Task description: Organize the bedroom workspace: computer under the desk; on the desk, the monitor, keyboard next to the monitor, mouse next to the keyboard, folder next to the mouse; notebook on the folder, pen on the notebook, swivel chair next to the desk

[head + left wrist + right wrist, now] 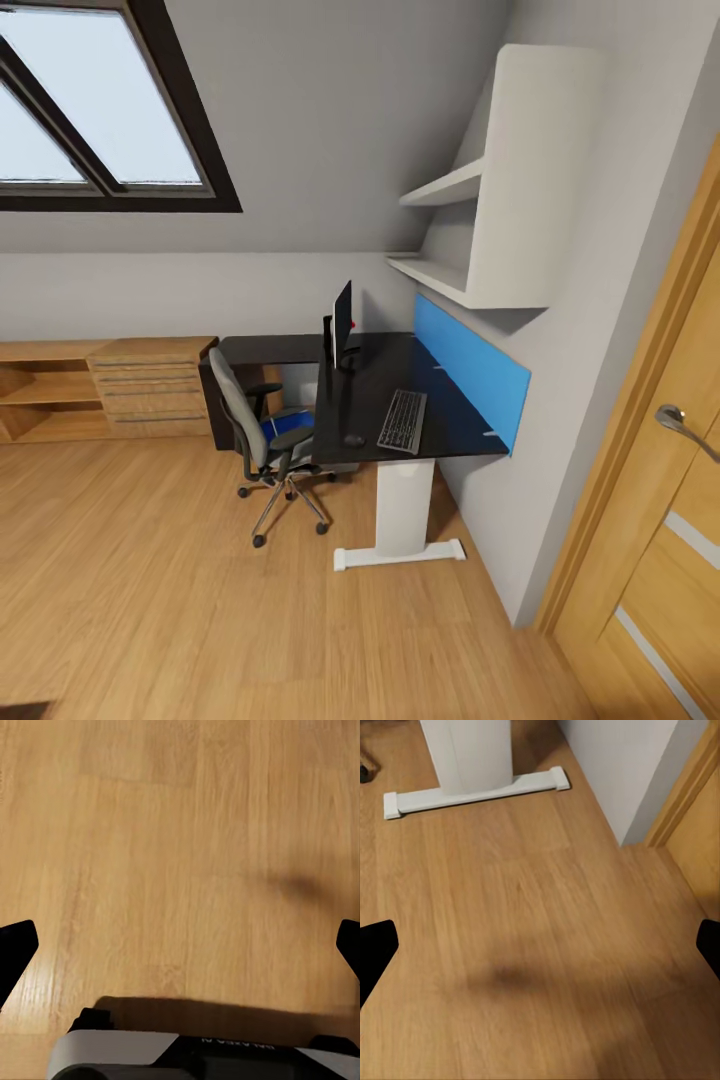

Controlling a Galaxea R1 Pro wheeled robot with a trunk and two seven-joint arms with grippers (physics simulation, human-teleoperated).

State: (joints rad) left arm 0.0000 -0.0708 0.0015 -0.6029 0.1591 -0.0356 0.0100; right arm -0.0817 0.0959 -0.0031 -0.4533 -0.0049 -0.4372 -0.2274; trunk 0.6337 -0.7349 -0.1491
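The desk [445, 425] with its glossy black top and blue back panel stands against the right wall of the bedroom. On it are the monitor [342, 322], edge-on, the keyboard [403, 420] and the small black mouse [354, 439]. The grey swivel chair [262, 432] is drawn up to the desk's left side, with the blue folder [276, 424] on its seat. A pale shape [298, 385] under the desk may be the computer. Notebook and pen are out of view. My left gripper [180, 949] and right gripper [540, 949] are both open over bare wooden floor, holding nothing.
The desk's white pedestal leg [469, 750] and its foot [472, 791] lie ahead of my right gripper. Low wooden shelving [100, 385] runs along the far wall under the skylight [90, 110]. White wall shelves [500, 200] hang over the desk. An oak door [660, 520] stands at right.
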